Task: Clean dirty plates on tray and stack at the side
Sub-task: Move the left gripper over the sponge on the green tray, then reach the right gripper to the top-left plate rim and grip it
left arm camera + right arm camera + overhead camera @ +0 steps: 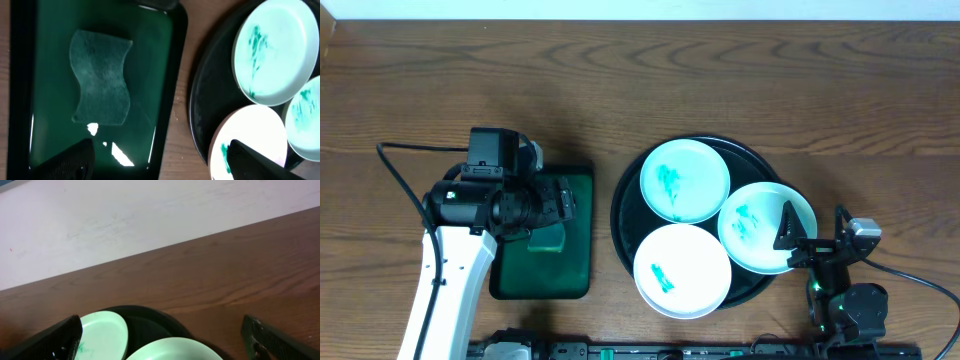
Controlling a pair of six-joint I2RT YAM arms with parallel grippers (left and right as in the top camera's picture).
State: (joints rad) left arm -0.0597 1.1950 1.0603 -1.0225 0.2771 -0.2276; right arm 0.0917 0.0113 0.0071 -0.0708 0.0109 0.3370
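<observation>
Three plates are recorded on the round black tray (623, 215), right of centre on the wooden table (620, 80): a far plate (684, 180), a right plate (766, 227) and a near plate (682, 270). Each plate carries a teal-green smear. The rims are seen to meet or overlap where the plates adjoin; which rim lies on top cannot be told. The near plate is noted to hang over the tray's near rim, and the right plate over its right rim. Left of the round tray, just beside it, a rectangular dark-green tray (575, 275) is set, with a wavy-edged green sponge (101, 77) lying flat in it. The left gripper (160, 160) is held above the green tray, jaws spread wide, nothing gripped; the sponge is not touched. The right gripper (162, 340) is placed at the near right edge of the right plate, jaws likewise spread wide and empty; whether a finger touches that plate's rim cannot be told. No plate is found on the table outside the round tray.
</observation>
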